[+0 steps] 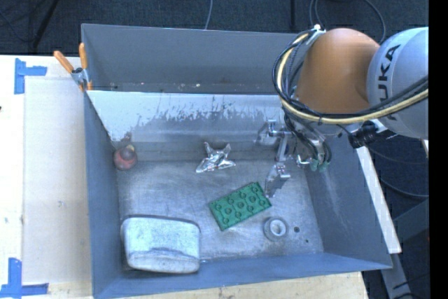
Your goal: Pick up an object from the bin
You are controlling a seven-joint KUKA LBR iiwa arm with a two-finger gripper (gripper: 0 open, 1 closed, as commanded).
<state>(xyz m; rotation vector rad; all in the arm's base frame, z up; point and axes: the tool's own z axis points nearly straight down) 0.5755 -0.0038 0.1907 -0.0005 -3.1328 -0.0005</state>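
My gripper hangs in the right half of the bin, its tip just above the upper right corner of a green studded building plate that lies flat and turned at an angle. Nothing shows in its grasp. A small grey ring rests on the floor just below the plate's right end. A silver toy plane lies to the upper left of the gripper, near the back wall.
A pale grey-white cushion-like block fills the bin's front left corner. A small reddish round thing sits by the left wall. The arm with its orange cover and cables comes in over the right rim.
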